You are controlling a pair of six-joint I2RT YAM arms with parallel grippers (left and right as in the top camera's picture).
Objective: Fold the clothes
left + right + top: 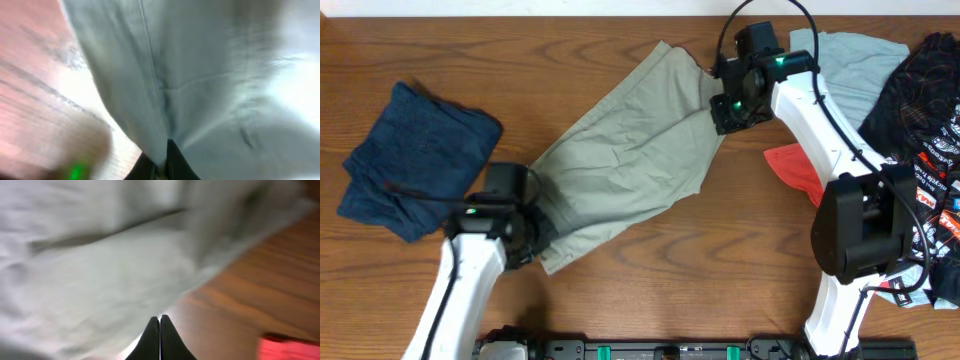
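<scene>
The khaki shorts [620, 150] lie stretched diagonally across the table's middle. My left gripper [532, 238] is at their lower left end. In the left wrist view it [164, 160] is shut, with a fold of the shorts [210, 75] pinched between the fingers. My right gripper [720, 108] is at their upper right corner. In the right wrist view its fingers [160, 322] are pressed together at the edge of the shorts [100, 280]. Both wrist views are blurred.
A folded navy piece [415, 160] lies at the left. A light-blue piece [855, 70], a red piece [795, 165] and a black printed piece [925, 90] are heaped at the right. The red piece also shows in the right wrist view [290, 347].
</scene>
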